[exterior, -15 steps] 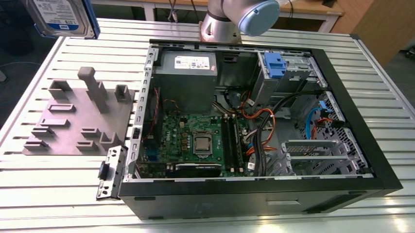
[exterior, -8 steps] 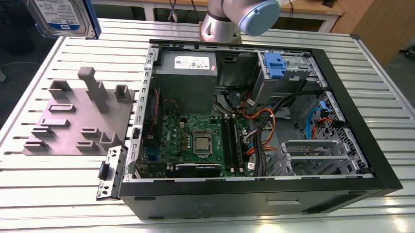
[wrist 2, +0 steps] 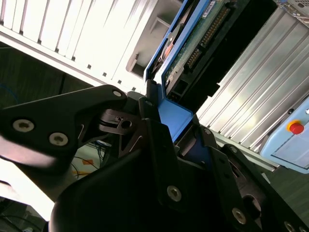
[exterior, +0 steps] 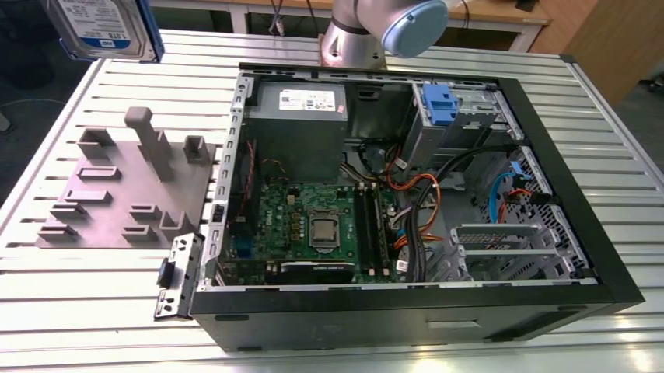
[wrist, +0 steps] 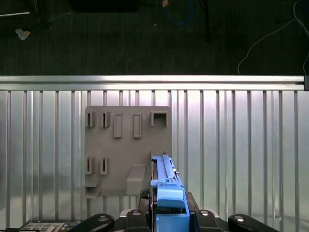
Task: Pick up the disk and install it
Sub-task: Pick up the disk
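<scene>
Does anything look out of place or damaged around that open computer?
Nothing looks damaged or spilled. The disk is clamped in the gripper above the slatted table, and the computer case lies open. One metal bracket juts from its corner at the exterior view's left.

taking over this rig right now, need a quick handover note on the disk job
Gripper: jaws shut on the silver rectangular blue-bracketed metal disk.
Disk: held in the air near the grey slotted holder plate, at the exterior view's left of the open black computer case, touching neither.
Done: pick-up.
Left: install; the disk is not in the case yet.
</scene>
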Robot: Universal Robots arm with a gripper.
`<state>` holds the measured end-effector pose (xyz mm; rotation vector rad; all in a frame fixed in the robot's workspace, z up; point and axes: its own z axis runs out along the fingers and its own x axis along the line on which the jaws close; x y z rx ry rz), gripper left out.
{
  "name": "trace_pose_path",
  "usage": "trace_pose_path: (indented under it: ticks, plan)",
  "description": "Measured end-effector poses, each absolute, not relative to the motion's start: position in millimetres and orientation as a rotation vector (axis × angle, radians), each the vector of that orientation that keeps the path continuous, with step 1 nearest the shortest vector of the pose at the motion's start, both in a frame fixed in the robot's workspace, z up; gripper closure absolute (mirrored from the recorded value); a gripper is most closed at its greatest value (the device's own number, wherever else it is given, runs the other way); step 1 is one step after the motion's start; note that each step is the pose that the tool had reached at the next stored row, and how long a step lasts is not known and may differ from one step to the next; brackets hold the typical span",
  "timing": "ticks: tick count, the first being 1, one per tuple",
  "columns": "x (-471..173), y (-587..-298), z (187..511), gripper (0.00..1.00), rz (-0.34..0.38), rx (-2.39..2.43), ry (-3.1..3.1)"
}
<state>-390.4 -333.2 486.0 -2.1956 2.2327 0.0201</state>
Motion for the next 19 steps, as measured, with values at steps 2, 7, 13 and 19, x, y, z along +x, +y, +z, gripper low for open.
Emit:
trace_pose_path:
  ticks: [2, 7, 13, 19]
  plan:
    - [-388, -333, 486, 0.64, 0.02, -2.196, 2.233]
    - [-386, -334, 486, 0.64, 0.02, -2.196, 2.233]
    - [-386, -344, 486, 0.64, 0.019, -2.196, 2.233]
    - [-384, -345, 486, 0.64, 0.017, -2.197, 2.234]
